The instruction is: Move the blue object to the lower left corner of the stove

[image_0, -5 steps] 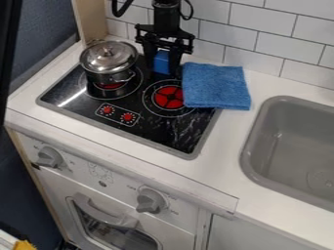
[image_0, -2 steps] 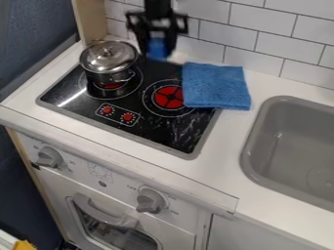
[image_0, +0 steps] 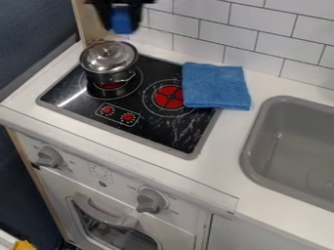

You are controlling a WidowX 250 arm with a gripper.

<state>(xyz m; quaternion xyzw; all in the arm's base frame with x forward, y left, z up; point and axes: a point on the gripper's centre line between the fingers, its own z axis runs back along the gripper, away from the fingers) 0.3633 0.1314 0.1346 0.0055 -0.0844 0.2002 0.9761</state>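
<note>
At your far left you have a dark blue wall (image_0: 32, 49), with a bit of a yellow thing (image_0: 25, 245) at the bottom edge. Next comes the left knob (image_0: 49, 157) on the front of the white oven, and above and behind it a wooden panel (image_0: 87, 22) stands upright at the back corner.

Your metal pot (image_0: 108, 72) sits upright on the left burner (image_0: 112, 86), its shiny lid (image_0: 109, 53) on and a patch of the burner's red showing beneath it. Just in front of the pot you see two small red dials (image_0: 117, 114) marked on the black stove (image_0: 156, 129).

Your gripper (image_0: 122, 28) hangs at the top edge of the view, above the pot lid and slightly to its right, and it is pinching the blue object (image_0: 121, 20) between its fingers. The blue object is up in the air, off the stove.

Below, you have the oven door (image_0: 81, 229) with its handle (image_0: 103, 213) and window, then the right knob (image_0: 151, 200). Up on the stove again, the red right burner (image_0: 168, 97) lies beside a blue cloth (image_0: 217, 86), which overlaps the stove's right edge and rests partly on the white counter (image_0: 225, 146). White tiles (image_0: 261, 24) line the back, and at your far right the grey sink (image_0: 293, 141) is set into the counter.
</note>
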